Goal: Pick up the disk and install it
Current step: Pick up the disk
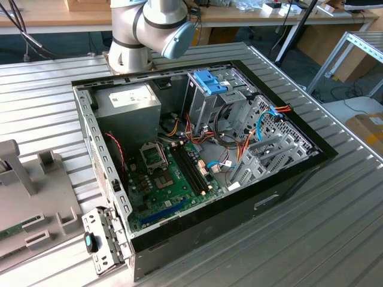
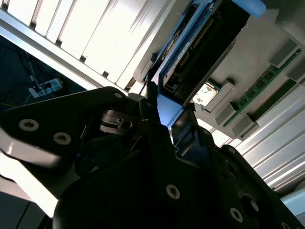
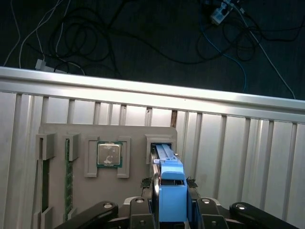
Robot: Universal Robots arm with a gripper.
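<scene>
In both wrist views the disk (image 3: pixel 169 191) (image 2: pixel 200 52), a dark body in a light-blue carrier frame, stands on edge in a slot of a grey holder fixture (image 3: pixel 133 133). My gripper (image 3: pixel 171 185) (image 2: pixel 169 107) straddles the carrier's near end. Its dark fingers (image 3: pixel 155 179) are on both sides of the blue plastic, closing on it. The open computer case (image 1: pixel 197 149) lies on the ribbed metal table in the exterior view, with the arm's base (image 1: pixel 128 42) behind it.
The fixture also holds a processor chip (image 3: pixel 109 153) and memory sticks (image 3: pixel 68 181); it shows at the exterior view's left (image 1: pixel 30 197). Inside the case stands a metal drive cage with a blue-tabbed bracket (image 1: pixel 209 82). The table edge (image 3: pixel 152 90) drops to a cabled floor.
</scene>
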